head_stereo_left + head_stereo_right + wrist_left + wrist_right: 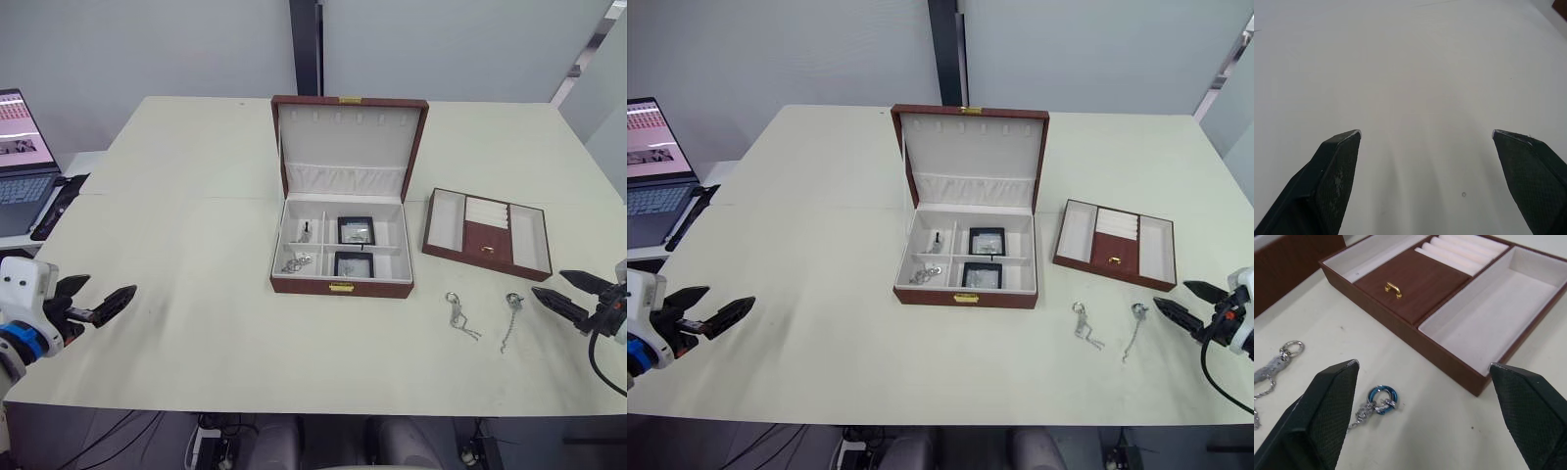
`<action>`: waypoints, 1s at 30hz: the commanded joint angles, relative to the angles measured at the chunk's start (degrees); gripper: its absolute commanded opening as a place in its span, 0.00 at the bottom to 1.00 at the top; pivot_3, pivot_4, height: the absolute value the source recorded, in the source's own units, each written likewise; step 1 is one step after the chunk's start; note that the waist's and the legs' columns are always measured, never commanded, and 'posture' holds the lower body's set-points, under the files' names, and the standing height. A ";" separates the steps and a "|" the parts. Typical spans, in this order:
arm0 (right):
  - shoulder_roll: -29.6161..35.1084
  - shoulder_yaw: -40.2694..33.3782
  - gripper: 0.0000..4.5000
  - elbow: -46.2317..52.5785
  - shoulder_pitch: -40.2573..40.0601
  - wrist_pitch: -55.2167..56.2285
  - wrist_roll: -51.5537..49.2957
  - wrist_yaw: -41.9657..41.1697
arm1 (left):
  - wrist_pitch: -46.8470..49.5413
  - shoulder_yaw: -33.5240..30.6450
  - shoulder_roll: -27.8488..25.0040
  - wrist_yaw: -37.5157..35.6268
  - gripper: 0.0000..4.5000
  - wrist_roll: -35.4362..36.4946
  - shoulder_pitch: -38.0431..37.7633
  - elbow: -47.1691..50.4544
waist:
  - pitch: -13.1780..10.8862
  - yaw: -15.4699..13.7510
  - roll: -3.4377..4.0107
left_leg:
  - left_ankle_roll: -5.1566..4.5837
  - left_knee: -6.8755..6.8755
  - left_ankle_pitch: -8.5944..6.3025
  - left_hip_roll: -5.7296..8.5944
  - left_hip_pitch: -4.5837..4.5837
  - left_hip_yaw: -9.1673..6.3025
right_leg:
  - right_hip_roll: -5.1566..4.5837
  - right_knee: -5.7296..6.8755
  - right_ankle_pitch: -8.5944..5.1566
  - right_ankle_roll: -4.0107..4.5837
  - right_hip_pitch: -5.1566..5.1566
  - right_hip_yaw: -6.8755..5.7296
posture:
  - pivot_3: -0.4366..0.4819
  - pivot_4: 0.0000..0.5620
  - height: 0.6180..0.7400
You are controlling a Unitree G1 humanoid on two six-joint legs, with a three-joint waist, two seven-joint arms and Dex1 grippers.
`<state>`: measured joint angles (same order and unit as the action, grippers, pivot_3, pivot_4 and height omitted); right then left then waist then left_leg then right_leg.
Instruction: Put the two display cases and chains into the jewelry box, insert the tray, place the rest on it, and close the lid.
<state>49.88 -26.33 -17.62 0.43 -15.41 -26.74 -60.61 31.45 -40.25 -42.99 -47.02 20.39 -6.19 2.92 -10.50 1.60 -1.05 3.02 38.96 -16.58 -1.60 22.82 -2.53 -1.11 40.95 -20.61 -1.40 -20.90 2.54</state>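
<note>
Right tool (pixel 568 294): fingers spread, empty, low over desk (pixel 196 176), aimed at two loose chains (pixel 485 318); its wrist view alone shows one ring blue. Left tool (pixel 98 299): spread, empty, at 8 o'clock of jewelry box (pixel 341 286). Box: lid (pixel 348 137) raised, both display cases (pixel 355 247) and two chains inside; tray (pixel 487 235) at its 3 o'clock.

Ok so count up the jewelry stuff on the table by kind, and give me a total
Display cases: 2, both in the jewelry box, rear one, front one
Chains: 4, two in the box, two on the table
Jewelry box: 1
Tray: 1
Total: 8
</note>
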 commanded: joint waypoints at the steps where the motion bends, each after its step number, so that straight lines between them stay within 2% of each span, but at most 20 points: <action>1: -0.04 -1.21 1.00 -3.01 1.17 3.21 1.05 0.90 | -2.08 -2.38 0.66 2.78 0.99 -0.10 -2.43 1.74 | 0.00 0.18 0.00 | 0.00 -0.01 0.00 -0.01 0.00 0.00 | 0.01 -0.01 0.00 0.00 0.00 0.00 | 0.48 0.27 1.00; 7: -0.19 -0.85 1.00 -3.93 1.63 4.17 0.96 0.81 | -2.11 -2.11 2.13 5.32 0.99 1.86 -3.22 1.90 | 0.02 0.23 0.02 | 0.00 -0.03 0.00 -0.04 -0.04 -0.01 | 0.03 0.01 0.00 0.00 0.03 -0.01 | 0.48 0.27 1.00; 21: 0.94 -1.09 1.00 -3.27 0.92 3.92 0.75 0.17 | -1.20 -0.32 -0.48 3.84 0.99 4.86 -3.24 4.05 | 0.02 0.24 0.02 | 0.00 -0.03 0.00 -0.03 -0.06 -0.01 | 0.03 -0.01 0.00 0.00 0.07 -0.02 | 0.48 0.27 1.00; 25: 3.44 0.34 1.00 -1.41 2.84 1.86 0.05 -3.16 | -1.34 0.96 0.26 2.08 0.99 8.51 -2.16 9.59 | 0.02 0.23 0.03 | 0.01 -0.03 0.00 -0.02 -0.07 0.02 | 0.02 -0.02 0.00 0.00 0.07 -0.01 | 0.48 0.27 1.00; 30: 11.03 6.52 1.00 0.39 9.18 -2.12 0.74 -12.65 | -2.80 6.42 0.17 -0.89 0.99 12.91 1.16 18.71 | 0.03 0.28 0.05 | 0.01 -0.02 0.00 -0.03 -0.10 0.04 | 0.03 0.00 0.00 0.00 0.09 -0.01 | 0.48 0.27 1.00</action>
<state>57.88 -21.15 -19.08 7.45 -16.15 -25.90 -69.17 30.30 -35.53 -42.34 -46.66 31.54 -6.30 17.86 -10.47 1.88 -1.00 3.03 38.94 -16.58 -1.64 22.72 -2.49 -1.07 40.94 -20.61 -1.40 -20.80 2.53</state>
